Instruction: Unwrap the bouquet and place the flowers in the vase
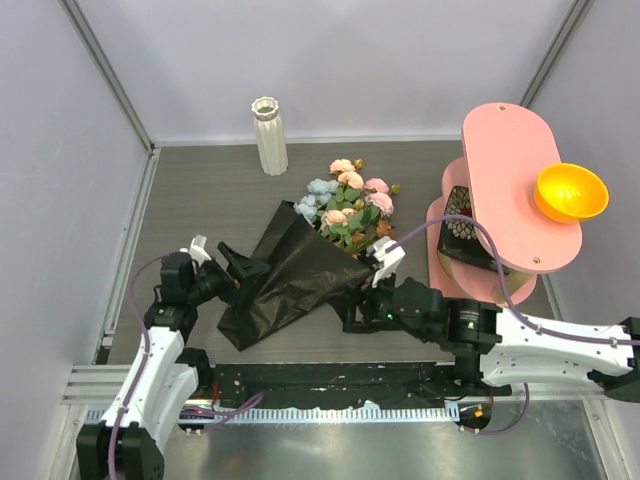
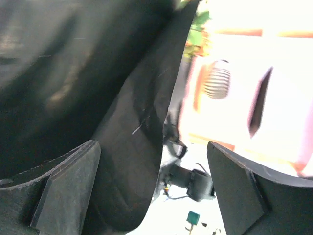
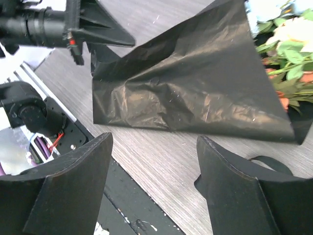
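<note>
Overhead, the bouquet (image 1: 335,225) lies on its side in the middle of the grey table (image 1: 200,190), the flowers (image 1: 350,195) pointing to the far side and the black paper (image 1: 290,275) spreading loose and crumpled toward the arms. The vase (image 1: 269,135) stands upright near the far edge, apart from the blooms and to their left. Only this view shows both arms flanking the wrap: the left gripper (image 1: 238,265) at the paper's left edge, the right gripper (image 1: 378,262) at its right edge, just below the flower heads. The left wrist camera adds what the top one cannot: that claw is released, its fingers spread wide. Dark paper fills the left half of the picture and reaches into the gap, though I cannot tell whether it touches the pads; the rest is washed out with glare. The right wrist camera shows the other claw released too, with only bare tabletop between its fingers, the creased paper lying ahead of it, leaves at the upper right, and the left arm's fingers at the paper's far corner. To the right a pink shelf (image 1: 505,170) bears an orange bowl (image 1: 571,192), with a black mesh basket (image 1: 460,232) beneath it, near the right arm
</note>
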`<action>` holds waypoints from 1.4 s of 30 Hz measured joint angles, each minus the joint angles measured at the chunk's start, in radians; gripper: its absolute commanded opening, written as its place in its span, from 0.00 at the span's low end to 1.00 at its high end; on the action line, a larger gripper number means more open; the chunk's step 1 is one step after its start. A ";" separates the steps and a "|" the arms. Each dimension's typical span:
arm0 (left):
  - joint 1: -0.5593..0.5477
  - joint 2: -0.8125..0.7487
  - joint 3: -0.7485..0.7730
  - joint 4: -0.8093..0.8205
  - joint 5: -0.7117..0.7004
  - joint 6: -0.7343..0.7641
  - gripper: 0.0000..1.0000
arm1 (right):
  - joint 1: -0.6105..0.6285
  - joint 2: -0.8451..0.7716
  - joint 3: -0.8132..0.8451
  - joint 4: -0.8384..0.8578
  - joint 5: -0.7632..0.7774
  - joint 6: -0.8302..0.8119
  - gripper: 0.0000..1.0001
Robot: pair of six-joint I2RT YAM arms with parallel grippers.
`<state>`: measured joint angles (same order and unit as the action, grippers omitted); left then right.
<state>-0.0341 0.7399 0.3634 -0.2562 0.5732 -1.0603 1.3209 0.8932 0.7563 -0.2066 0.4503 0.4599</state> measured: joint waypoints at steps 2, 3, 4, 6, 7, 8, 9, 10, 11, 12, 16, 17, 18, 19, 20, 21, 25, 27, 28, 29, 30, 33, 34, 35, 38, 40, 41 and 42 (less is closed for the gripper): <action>-0.005 -0.063 -0.032 0.093 0.089 -0.031 1.00 | 0.000 -0.059 -0.022 -0.005 0.023 0.005 0.76; -0.007 -0.084 -0.032 0.129 0.116 -0.039 1.00 | -0.001 -0.082 -0.029 -0.008 0.036 0.006 0.76; -0.015 -0.101 -0.032 0.182 0.147 -0.048 1.00 | -0.001 -0.097 -0.033 -0.012 0.047 0.007 0.76; -0.054 -0.105 -0.035 0.305 0.187 -0.088 1.00 | -0.001 -0.109 -0.034 -0.024 0.061 0.007 0.76; -0.085 -0.090 -0.036 0.361 0.198 -0.103 1.00 | -0.001 -0.110 -0.034 -0.030 0.068 0.007 0.76; -0.144 -0.056 -0.039 0.426 0.198 -0.122 1.00 | -0.001 -0.110 -0.034 -0.036 0.073 0.006 0.77; -0.221 -0.005 -0.038 0.478 0.195 -0.135 1.00 | -0.001 -0.110 -0.034 -0.042 0.079 0.005 0.76; -0.304 0.054 -0.034 0.515 0.198 -0.142 1.00 | -0.001 -0.109 -0.034 -0.049 0.085 0.002 0.77; -0.394 0.107 -0.023 0.536 0.195 -0.145 1.00 | -0.001 -0.109 -0.034 -0.054 0.090 -0.002 0.76; -0.474 0.170 -0.008 0.545 0.185 -0.143 1.00 | -0.001 -0.107 -0.033 -0.059 0.096 -0.007 0.77; -0.661 0.258 0.078 0.516 0.160 -0.095 1.00 | -0.001 -0.090 -0.013 -0.080 0.116 -0.018 0.77; -0.671 0.253 0.109 0.491 0.145 -0.071 1.00 | -0.001 -0.090 -0.010 -0.086 0.118 -0.017 0.76; -0.674 0.243 0.151 0.449 0.119 -0.031 1.00 | -0.001 -0.093 -0.009 -0.093 0.122 -0.013 0.76; -0.673 0.235 0.186 0.414 0.093 0.002 1.00 | -0.001 -0.098 -0.009 -0.102 0.124 -0.008 0.74; -0.671 0.220 0.242 0.339 0.031 0.044 1.00 | -0.001 -0.108 -0.013 -0.109 0.124 0.000 0.73; -0.670 0.209 0.276 0.297 -0.010 0.069 0.99 | -0.001 -0.115 -0.020 -0.109 0.122 0.008 0.72; -0.660 0.149 0.367 0.105 -0.214 0.162 0.94 | -0.002 -0.108 -0.103 -0.071 0.068 0.070 0.65; -0.657 0.124 0.365 0.029 -0.288 0.188 0.92 | -0.002 -0.064 -0.136 -0.055 0.035 0.098 0.64; -0.657 0.120 0.360 0.004 -0.309 0.196 0.91 | -0.002 -0.034 -0.147 -0.045 0.019 0.111 0.63; -0.656 0.119 0.351 -0.018 -0.327 0.202 0.90 | -0.002 0.005 -0.156 -0.040 0.002 0.122 0.62; -0.655 0.124 0.340 -0.034 -0.337 0.205 0.88 | -0.002 0.032 -0.163 -0.036 -0.012 0.129 0.62; -0.652 0.186 0.286 -0.041 -0.319 0.200 0.84 | -0.002 0.100 -0.180 -0.028 -0.042 0.150 0.60; -0.652 0.213 0.272 -0.037 -0.309 0.198 0.84 | -0.002 0.114 -0.185 -0.024 -0.043 0.156 0.59; -0.652 0.250 0.249 -0.024 -0.294 0.191 0.84 | -0.002 0.123 -0.189 -0.021 -0.042 0.161 0.59; -0.653 0.346 0.188 0.004 -0.264 0.171 0.83 | -0.020 0.148 -0.216 0.011 -0.027 0.187 0.57; -0.658 0.382 0.159 0.027 -0.256 0.158 0.81 | -0.058 0.163 -0.239 0.036 -0.029 0.204 0.56; -0.660 0.396 0.154 0.040 -0.251 0.153 0.79 | -0.087 0.173 -0.253 0.056 -0.037 0.211 0.55; -0.663 0.409 0.154 0.052 -0.247 0.150 0.77 | -0.116 0.182 -0.267 0.079 -0.048 0.220 0.54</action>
<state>-0.6968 1.1492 0.5175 -0.2043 0.3264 -0.9100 1.2049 1.0748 0.4889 -0.1272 0.4019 0.6796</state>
